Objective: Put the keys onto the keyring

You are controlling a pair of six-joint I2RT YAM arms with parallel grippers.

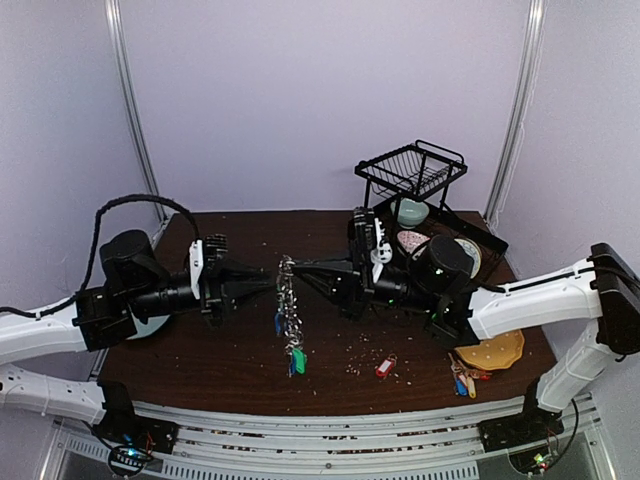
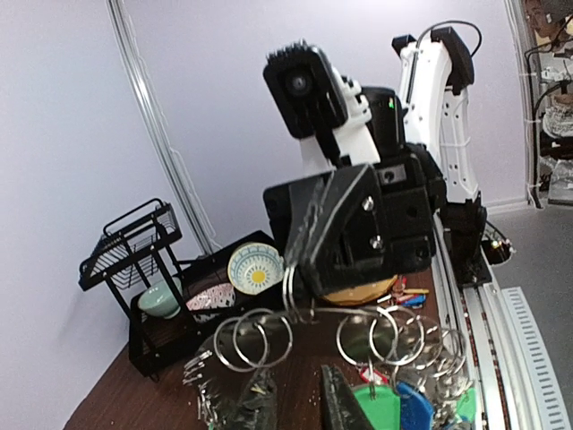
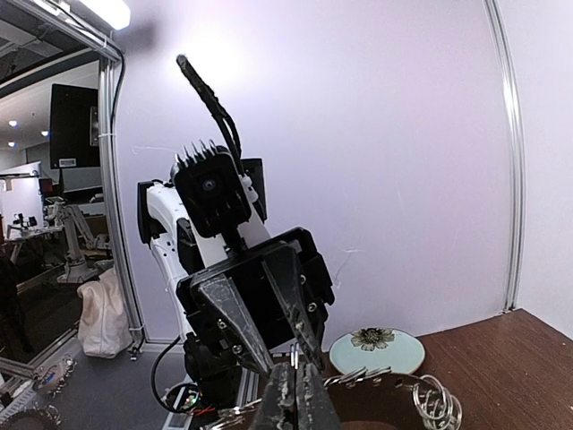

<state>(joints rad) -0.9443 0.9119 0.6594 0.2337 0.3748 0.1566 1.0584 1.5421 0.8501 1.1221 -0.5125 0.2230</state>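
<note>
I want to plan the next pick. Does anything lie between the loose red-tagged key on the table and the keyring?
Nothing visible does. The red-tagged key lies on the table to the right of the keyring, with only small crumbs scattered between them.

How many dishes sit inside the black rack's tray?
3: a green bowl farthest back, a pink-patterned dish just in front of it, a blue-and-yellow plate to their right. The right arm may hide more.
</note>
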